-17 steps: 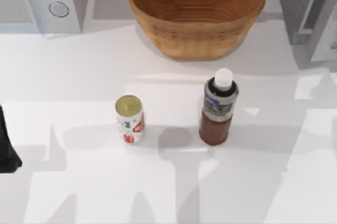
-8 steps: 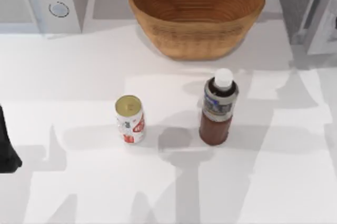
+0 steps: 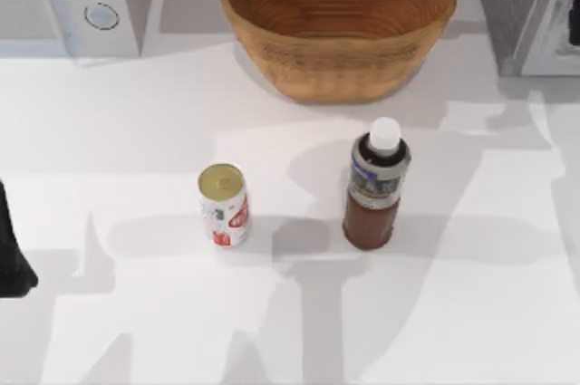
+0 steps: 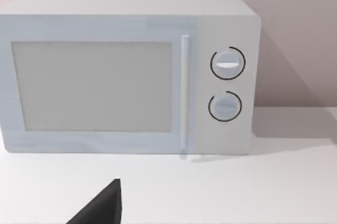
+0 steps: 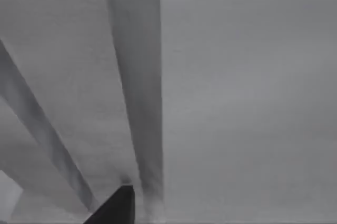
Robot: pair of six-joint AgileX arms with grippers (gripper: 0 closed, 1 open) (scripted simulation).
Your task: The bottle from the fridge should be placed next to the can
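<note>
The bottle (image 3: 373, 187) stands upright on the white table, dark reddish-brown with a white cap and a grey-blue label. The can (image 3: 223, 206), white with red markings and a gold top, stands upright to its left with a gap of nearly two can widths between them. The fridge (image 3: 507, 4) is the dark grey cabinet at the back right, its paler door (image 3: 548, 36) angled. A dark part of my right gripper (image 3: 575, 27) shows at the right edge beside that door; the right wrist view has grey fridge panels (image 5: 237, 103) close up. My left arm (image 3: 11, 254) is parked at the left edge.
A large woven basket (image 3: 340, 27) sits at the back centre, behind the bottle. A light grey microwave (image 3: 77, 0) with two round knobs stands at the back left, and it faces the left wrist camera (image 4: 126, 76). Bare tabletop (image 3: 290, 331) lies in front of the can and bottle.
The fridge door has swung back toward the cabinet and the shadows on the table have shifted. A dark part of the right arm has appeared by the door. Bottle and can have not moved.
</note>
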